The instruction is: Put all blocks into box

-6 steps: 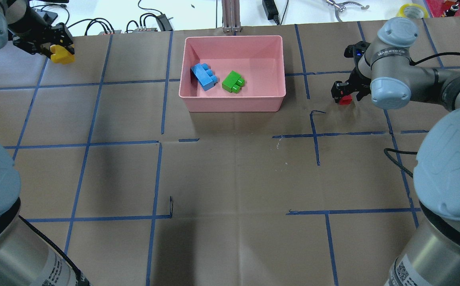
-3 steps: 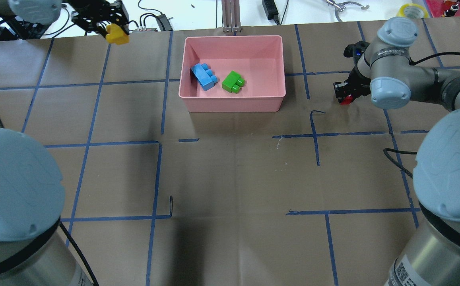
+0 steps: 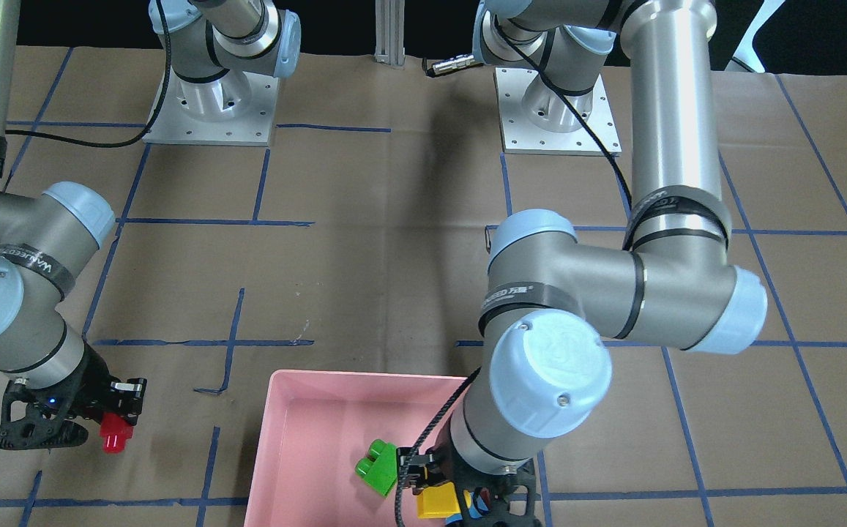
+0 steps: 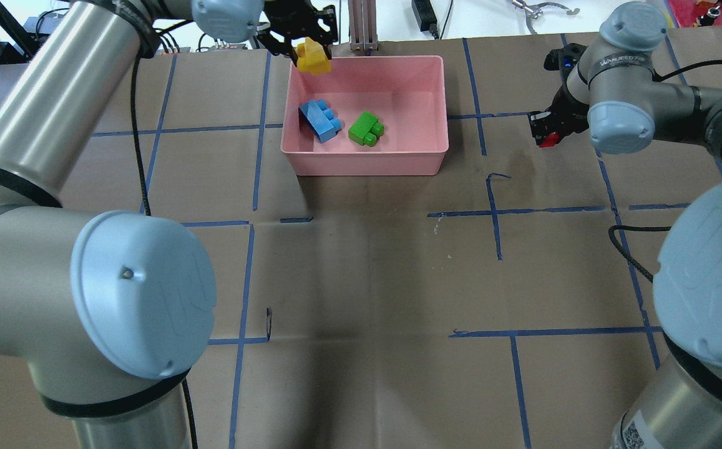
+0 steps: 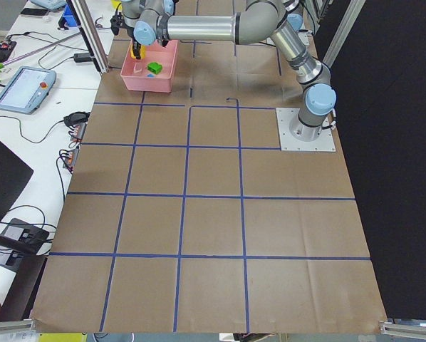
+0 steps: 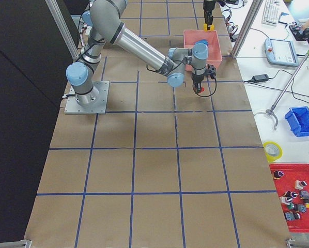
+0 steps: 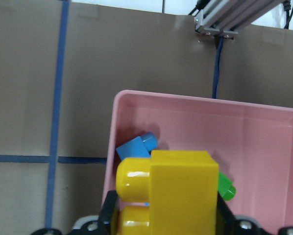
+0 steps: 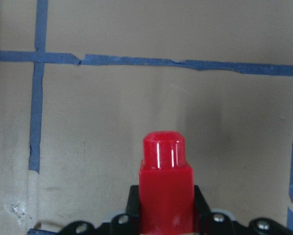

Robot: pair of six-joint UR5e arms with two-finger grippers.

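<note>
Yellow two-stud plastic brick [image 7: 176, 191] is being clamped by the left gripper [image 7: 167, 221], jaws closed on its sides, studs facing sideways. It is being held above the rim at the far corner, robot's left side, of the shallow pink plastic tray [image 4: 367, 163].

Light-blue three-stud brick [image 4: 320, 121] and green two-stud brick [image 4: 365, 128] are lying on the tray floor, apart from each other, with the blue one near the left wall.

Small red one-stud brick [image 8: 165, 188] is being gripped by the right gripper [image 8: 165, 218], fingers tight on both sides, stud pointing away from the wrist. It is being held over the brown paper-covered table [image 4: 361, 262], outside the tray and off its right side, not touching the paper.

Hidden:
- In the left wrist view, blue and green are being mostly covered by the yellow brick; only edges are showing.
- In the front-facing view, blue is being almost fully blocked by the left arm's wrist.
- Side views are too small for jaw detail.

The tray contents are being shown in full only by the overhead view. Grip contact is being shown cleanly only by the wrist views.
</note>
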